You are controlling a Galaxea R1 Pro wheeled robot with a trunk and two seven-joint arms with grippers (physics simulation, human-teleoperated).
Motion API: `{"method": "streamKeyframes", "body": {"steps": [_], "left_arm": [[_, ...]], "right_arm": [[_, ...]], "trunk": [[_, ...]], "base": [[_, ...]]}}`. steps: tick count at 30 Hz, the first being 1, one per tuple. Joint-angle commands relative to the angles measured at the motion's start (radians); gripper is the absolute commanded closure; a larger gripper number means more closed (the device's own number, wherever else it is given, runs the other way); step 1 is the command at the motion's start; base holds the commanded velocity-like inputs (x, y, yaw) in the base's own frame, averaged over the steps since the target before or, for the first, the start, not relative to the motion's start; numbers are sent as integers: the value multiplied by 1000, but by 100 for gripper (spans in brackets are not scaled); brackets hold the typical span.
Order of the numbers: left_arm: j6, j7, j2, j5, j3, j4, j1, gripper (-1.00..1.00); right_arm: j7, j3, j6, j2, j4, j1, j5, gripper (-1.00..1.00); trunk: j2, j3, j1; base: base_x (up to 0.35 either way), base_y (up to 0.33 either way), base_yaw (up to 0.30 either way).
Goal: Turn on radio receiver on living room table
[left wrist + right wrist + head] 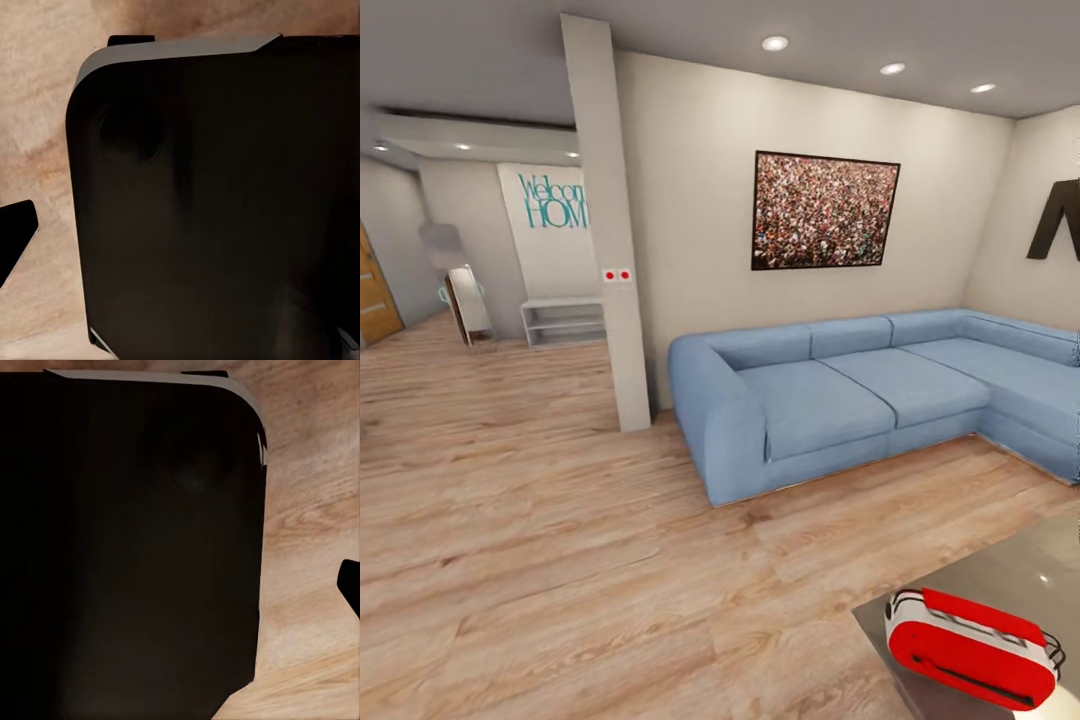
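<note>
The radio receiver (970, 650), a bright red rounded box with a white-grey side band and a thin wire handle, lies at the bottom right of the head view. It rests near the corner of the table (1010, 575), whose glossy grey top runs out of the picture. Its dial is not visible from here. In the left wrist view a single dark fingertip (16, 238) pokes in over the wood floor beside a large dark body of the robot (210, 210). The right wrist view shows likewise one dark fingertip (351, 583) beside a dark body (127, 547).
A blue sectional sofa (860, 390) stands beyond the table, under a framed picture (823, 210) and a dark "N" (1060, 220). A white pillar (610, 230) stands left of it. Light plank floor (560, 520) stretches left toward a hallway with a low shelf (563, 322) and mirror (468, 305).
</note>
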Motion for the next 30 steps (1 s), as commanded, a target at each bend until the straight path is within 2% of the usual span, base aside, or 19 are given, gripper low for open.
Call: {"method": "streamKeyframes", "body": {"steps": [1,30], "left_arm": [[0,0,0,0,0,0,0,-100],[-2,-1,-1,-3,0,-2,0,-100]], "right_arm": [[0,0,0,0,0,0,0,-100],[1,1,2,-1,0,0,1,-100]], "trunk": [[0,0,0],[0,0,0]], "base": [[212,23,-189],[20,7,-268]]}}
